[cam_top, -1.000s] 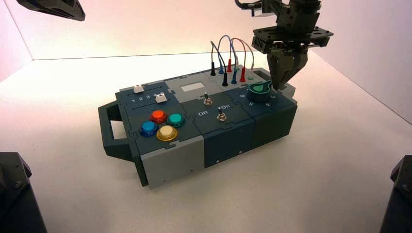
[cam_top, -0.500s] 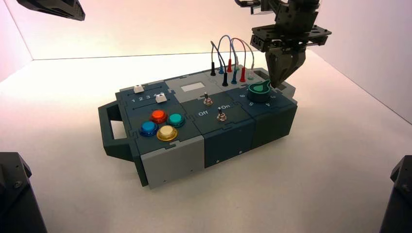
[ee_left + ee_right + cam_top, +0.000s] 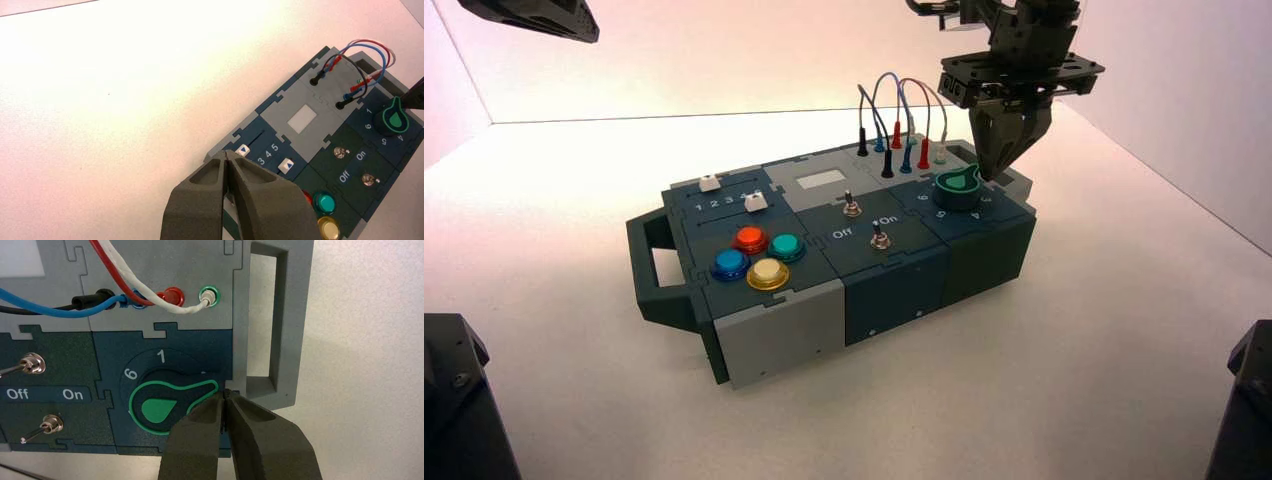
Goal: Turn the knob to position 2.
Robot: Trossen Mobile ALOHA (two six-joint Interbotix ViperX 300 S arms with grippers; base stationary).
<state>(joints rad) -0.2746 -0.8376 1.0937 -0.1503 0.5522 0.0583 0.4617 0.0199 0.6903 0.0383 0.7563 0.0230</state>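
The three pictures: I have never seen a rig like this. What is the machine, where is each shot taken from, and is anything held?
A two-armed robot faces a box of controls on a white table. One picture looks down from above and behind; the other two come from cameras on each wrist. The right tool stands shut, its tips by the pointed end of the green knob, holding nothing. The left tool, also shut and empty, hangs above the slider end. The box also bears four coloured push-buttons, two toggle switches and plugged wires.
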